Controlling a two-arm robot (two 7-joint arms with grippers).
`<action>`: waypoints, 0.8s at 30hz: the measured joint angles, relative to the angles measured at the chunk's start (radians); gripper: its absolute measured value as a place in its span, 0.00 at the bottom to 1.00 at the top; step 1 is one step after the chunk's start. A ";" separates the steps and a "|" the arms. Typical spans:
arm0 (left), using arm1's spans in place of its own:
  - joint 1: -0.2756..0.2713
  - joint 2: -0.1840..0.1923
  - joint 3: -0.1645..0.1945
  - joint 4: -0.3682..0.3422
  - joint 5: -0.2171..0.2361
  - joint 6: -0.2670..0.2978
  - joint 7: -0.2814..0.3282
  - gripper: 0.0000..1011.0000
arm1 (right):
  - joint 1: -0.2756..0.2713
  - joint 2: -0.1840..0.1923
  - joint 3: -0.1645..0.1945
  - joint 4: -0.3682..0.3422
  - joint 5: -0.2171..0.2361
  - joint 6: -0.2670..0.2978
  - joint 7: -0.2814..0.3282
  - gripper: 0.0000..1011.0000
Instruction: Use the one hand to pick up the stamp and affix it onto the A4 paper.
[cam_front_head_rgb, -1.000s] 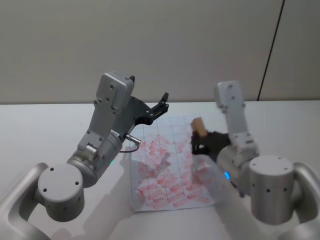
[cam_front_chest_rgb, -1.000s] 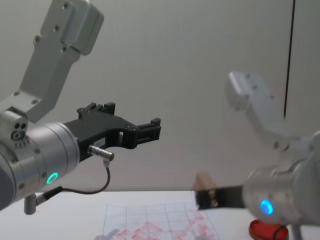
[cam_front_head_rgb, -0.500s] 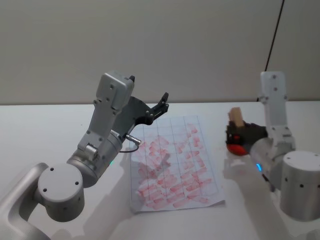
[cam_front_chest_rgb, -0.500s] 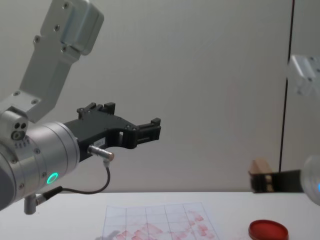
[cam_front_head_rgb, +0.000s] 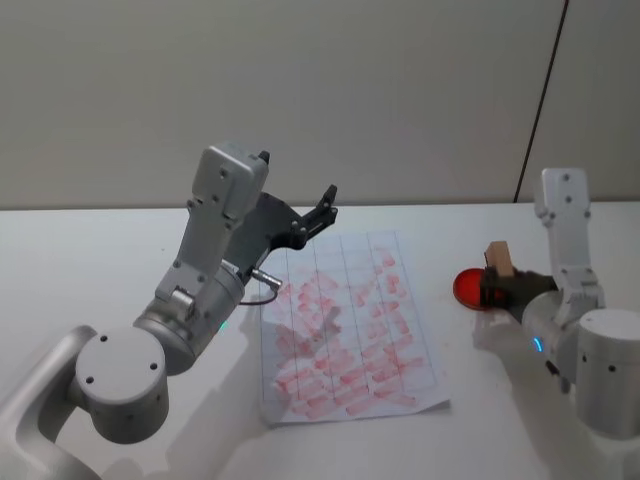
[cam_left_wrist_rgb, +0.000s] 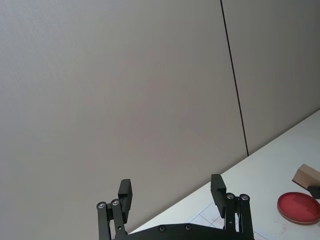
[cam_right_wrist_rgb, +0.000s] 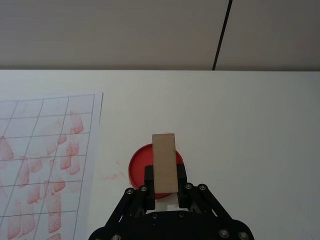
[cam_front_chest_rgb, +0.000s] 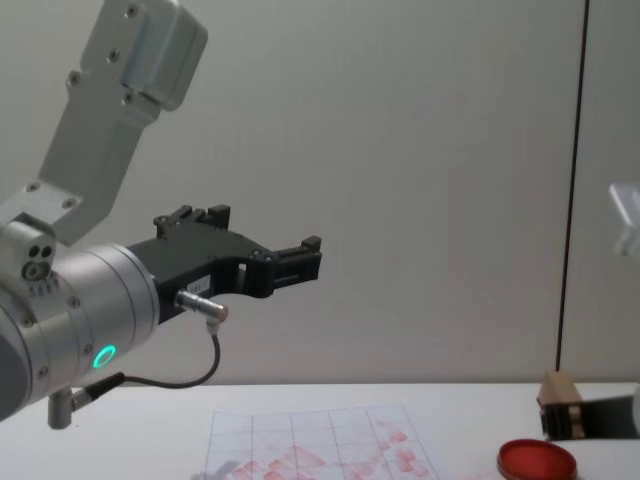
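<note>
Left gripper (cam_front_head_rgb: 325, 205) hangs parked and raised above the paper's far left corner, its jaws apart and empty, exactly as it was a second ago. Below it the paper (cam_front_head_rgb: 345, 330) lies flat in the middle of the table (cam_front_head_rgb: 80, 260), its grid covered with many red prints.

To the right, the ink pad (cam_right_wrist_rgb: 139, 167) sits just beside the paper's right edge without touching it. The right gripper (cam_front_head_rgb: 497, 287) is clamped on the stamp (cam_front_head_rgb: 499, 261), which stands upright and hovers above the pad's right part, not yet touching it as far as I can judge. One second ago this gripper held the stamp over the paper's right side; since then it has carried it away to the pad.

I think a print was just made, and the stamp now goes for fresh ink before the next print on the paper.
</note>
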 joint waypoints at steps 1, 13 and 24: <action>0.000 0.000 0.000 0.000 0.000 0.000 0.000 0.99 | 0.003 0.000 0.000 0.008 -0.001 -0.002 0.003 0.22; 0.000 0.000 0.000 0.000 0.000 0.000 0.000 0.99 | 0.052 -0.014 0.003 0.129 -0.022 -0.033 0.045 0.39; 0.000 0.000 0.000 0.000 0.000 0.000 0.000 0.99 | 0.063 -0.019 0.003 0.152 -0.038 -0.078 0.064 0.73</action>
